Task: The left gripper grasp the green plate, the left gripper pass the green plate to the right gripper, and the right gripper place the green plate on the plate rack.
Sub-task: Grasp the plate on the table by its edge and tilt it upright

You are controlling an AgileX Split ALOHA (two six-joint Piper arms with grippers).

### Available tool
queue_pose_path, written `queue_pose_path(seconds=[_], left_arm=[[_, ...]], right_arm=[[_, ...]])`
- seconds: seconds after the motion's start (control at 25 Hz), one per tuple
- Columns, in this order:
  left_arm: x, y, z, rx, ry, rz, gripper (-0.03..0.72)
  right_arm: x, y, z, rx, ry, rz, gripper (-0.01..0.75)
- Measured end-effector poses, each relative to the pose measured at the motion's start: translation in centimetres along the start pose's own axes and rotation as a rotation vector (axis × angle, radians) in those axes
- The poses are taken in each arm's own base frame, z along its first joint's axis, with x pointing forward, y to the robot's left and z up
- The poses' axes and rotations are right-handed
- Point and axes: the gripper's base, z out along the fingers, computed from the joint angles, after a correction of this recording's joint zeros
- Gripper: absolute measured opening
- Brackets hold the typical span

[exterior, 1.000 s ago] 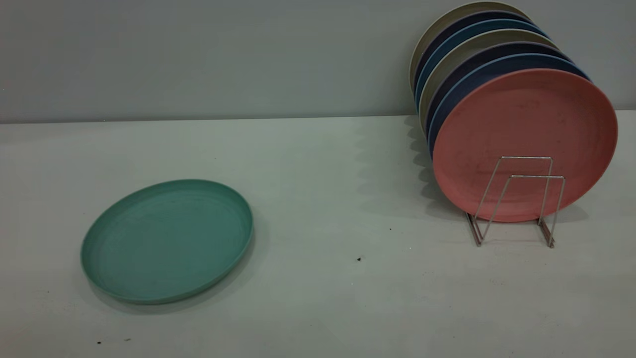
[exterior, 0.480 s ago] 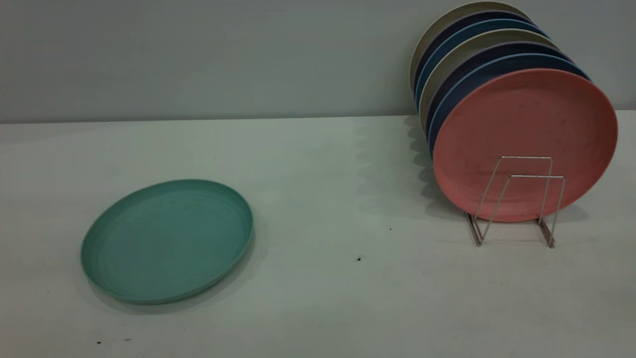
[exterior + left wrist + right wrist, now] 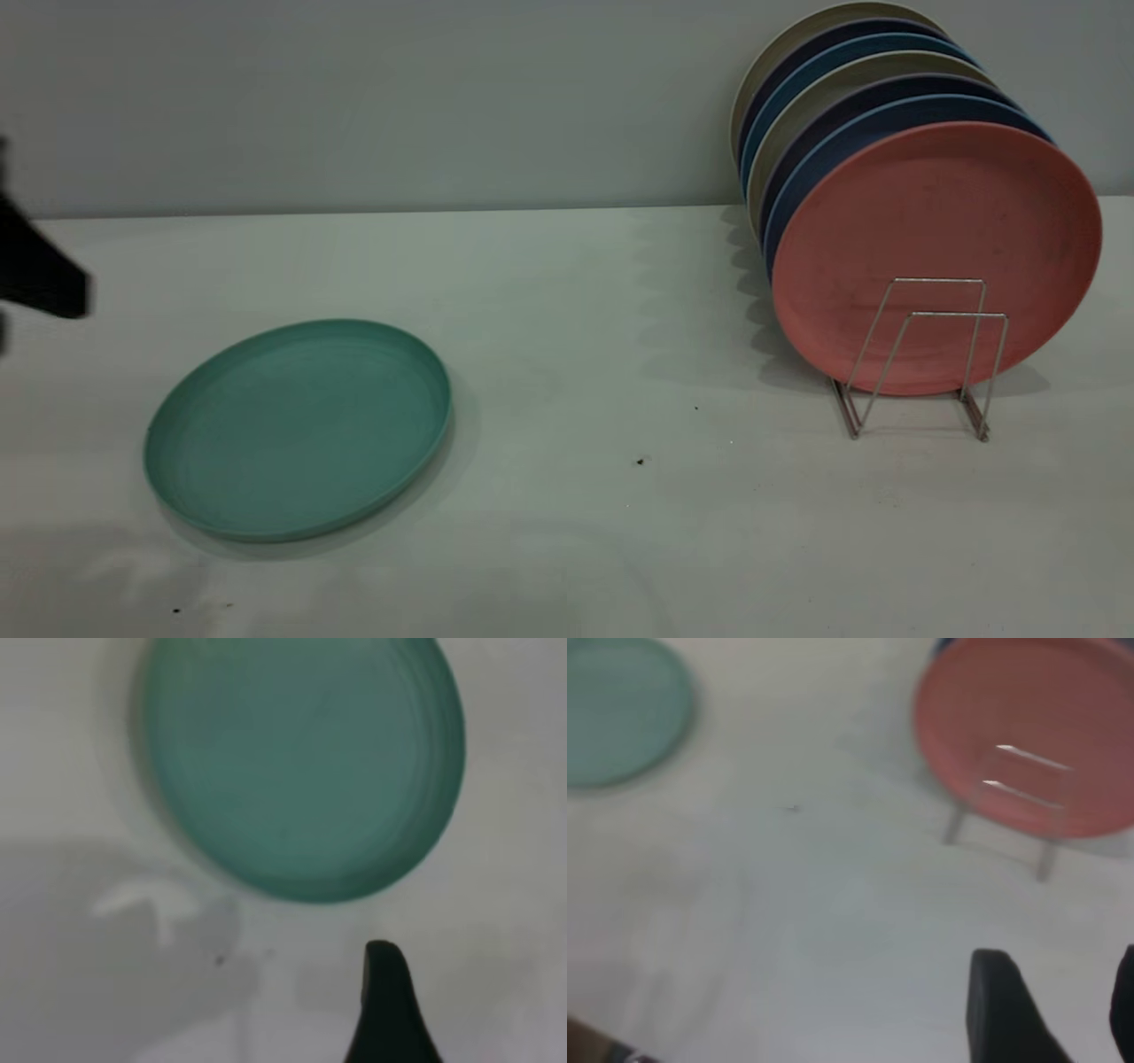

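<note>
Green plate (image 3: 299, 430) flat on the white table (image 3: 567, 532), well left of the plate rack (image 3: 921, 359), with only bare tabletop and a few dark specks (image 3: 640, 461) between. Rack filled with upright plates, a pink plate (image 3: 935, 257) in front, blue and beige ones behind, two front loops free. Left gripper (image 3: 40, 270) at the left edge, apart from the plate; jaw spread impossible to tell. Right gripper (image 3: 1063, 1010) above the table, jaws apart, holding nothing.

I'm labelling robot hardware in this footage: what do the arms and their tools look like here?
Little of either shows. The left tool appears as one matte black, tapering finger with a rounded tip; a plain black piece of that arm shows in the exterior view. The right tool shows two blurred black fingers. No cables or markings are visible.
</note>
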Motion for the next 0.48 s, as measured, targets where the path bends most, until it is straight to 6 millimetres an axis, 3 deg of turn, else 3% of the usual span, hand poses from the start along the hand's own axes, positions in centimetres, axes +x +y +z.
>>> queue_pose_path(seconds=[0.2,0.48], left_arm=[[-2.5,1.0,3.9,0.048,0.015,-0.059,0.524],[-3.0,6.6,7.5,0.067,0.015,-0.26,0.524]], right_arm=[[-0.5,-0.1,2.1,-0.086,0.032,0.031,0.332],[-0.7,-0.3,3.0,-0.095,0.03,0.044,0.332]])
